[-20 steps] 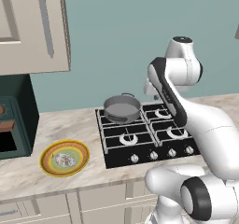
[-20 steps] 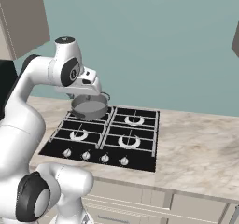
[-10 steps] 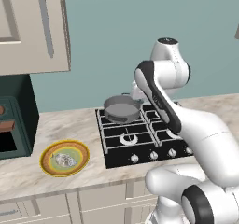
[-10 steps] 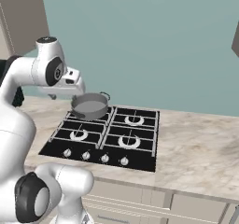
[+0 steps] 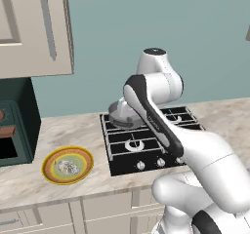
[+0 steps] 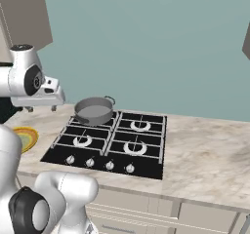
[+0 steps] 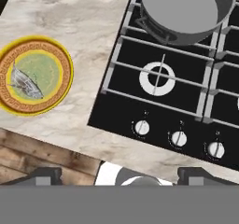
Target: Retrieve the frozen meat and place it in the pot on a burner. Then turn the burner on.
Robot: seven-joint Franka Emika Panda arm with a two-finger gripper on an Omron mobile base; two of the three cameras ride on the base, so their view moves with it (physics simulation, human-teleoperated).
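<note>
The frozen meat [image 7: 25, 84] lies on the green plate [image 7: 63, 62] with the yellow and brown patterned rim, a pale grey irregular lump a little toward 8 o'clock of the plate's middle in the hand view. In the left base view the same lump [image 5: 68, 166] sits near the centre of the plate [image 5: 51, 172], which rests on the marble worktop [image 5: 73, 133] at 9 o'clock of the black cooktop [image 5: 119, 165], apart from it.

The pot [image 7: 186, 6] stands on the grating at 1 o'clock in the hand view, with nothing showing inside it. In the right base view the pot [image 6: 93, 110] sits on the far left burner, one loop handle showing at its far side. Just below it in the hand view, the near burner [image 7: 158, 77] shows its whitish ring under the black grating, and three silver knobs [image 7: 178, 138] run in a row toward 5 o'clock.

The fingers [image 7: 114, 174] show as two dark tips at the bottom edge of the hand view, set well apart with nothing between them, above the worktop's front edge and the wooden floor [image 7: 28, 157]. In the right base view the hand [image 6: 41, 97] hangs over the worktop at 9 o'clock of the pot, clear of it.
</note>
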